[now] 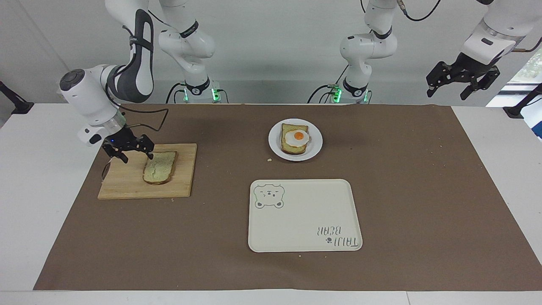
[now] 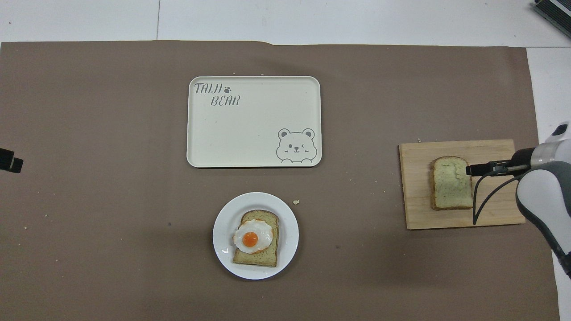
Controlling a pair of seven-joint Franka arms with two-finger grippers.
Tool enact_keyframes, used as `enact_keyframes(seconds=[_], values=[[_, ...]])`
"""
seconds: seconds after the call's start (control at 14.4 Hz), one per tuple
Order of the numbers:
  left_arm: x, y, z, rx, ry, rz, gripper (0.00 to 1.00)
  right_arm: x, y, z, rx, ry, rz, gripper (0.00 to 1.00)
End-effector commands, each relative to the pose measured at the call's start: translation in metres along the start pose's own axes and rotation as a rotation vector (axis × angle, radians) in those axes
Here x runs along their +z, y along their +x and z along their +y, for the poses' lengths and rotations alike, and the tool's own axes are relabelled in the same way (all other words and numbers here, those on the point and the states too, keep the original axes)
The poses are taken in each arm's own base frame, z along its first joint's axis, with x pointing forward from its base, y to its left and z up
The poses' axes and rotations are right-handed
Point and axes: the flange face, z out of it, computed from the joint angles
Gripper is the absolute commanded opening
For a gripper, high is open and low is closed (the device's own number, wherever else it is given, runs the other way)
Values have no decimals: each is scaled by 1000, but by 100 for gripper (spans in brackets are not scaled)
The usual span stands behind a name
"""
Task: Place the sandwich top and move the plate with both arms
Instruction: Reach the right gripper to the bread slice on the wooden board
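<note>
The sandwich top [image 1: 159, 167], a plain pale bread slice, lies on a wooden cutting board [image 1: 123, 182] toward the right arm's end of the table; it also shows in the overhead view [image 2: 450, 183]. My right gripper [image 1: 137, 157] is open, low over the board, right beside the slice's edge, and shows in the overhead view [image 2: 479, 170]. The white plate [image 1: 273, 142] holds a bread slice with a fried egg [image 1: 295, 138] near the robots. My left gripper [image 1: 448, 93] is open, empty, and waits high over the table's left-arm end.
A cream bear tray [image 1: 305, 216] lies farther from the robots than the plate, and shows in the overhead view [image 2: 250, 129]. A brown mat [image 1: 402, 190] covers the table. A crumb [image 1: 269, 159] lies beside the plate.
</note>
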Motion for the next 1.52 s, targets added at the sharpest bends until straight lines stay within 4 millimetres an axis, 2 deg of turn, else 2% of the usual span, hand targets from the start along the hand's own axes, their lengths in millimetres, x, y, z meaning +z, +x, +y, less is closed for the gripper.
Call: enact_keyframes(seconds=[0.0,0.42,0.62,0.69,0.83,0.9,1.11,1.45], values=[[-3,-5,-2,-1,7,-10,100,8,-8,0,5,17,10,96],[-3,-5,-2,-1,7,-10,100,58,-21,20,36,16,-27,79],[-3,-5,-2,-1,7,-10,100,73,-23,25,48,23,-49,69],[-3,-5,-2,-1,7,-10,100,73,-23,25,48,23,-50,58],[-3,-5,-2,-1,7,-10,100,76,-23,24,51,27,-58,4],[-3,-5,-2,-1,7,-10,100,76,-22,24,59,29,-63,0],[-3,-5,-2,-1,7,-10,100,68,-18,25,52,39,-74,0],[-4,-5,-2,-1,8,-8,100,25,0,19,32,75,-107,0]])
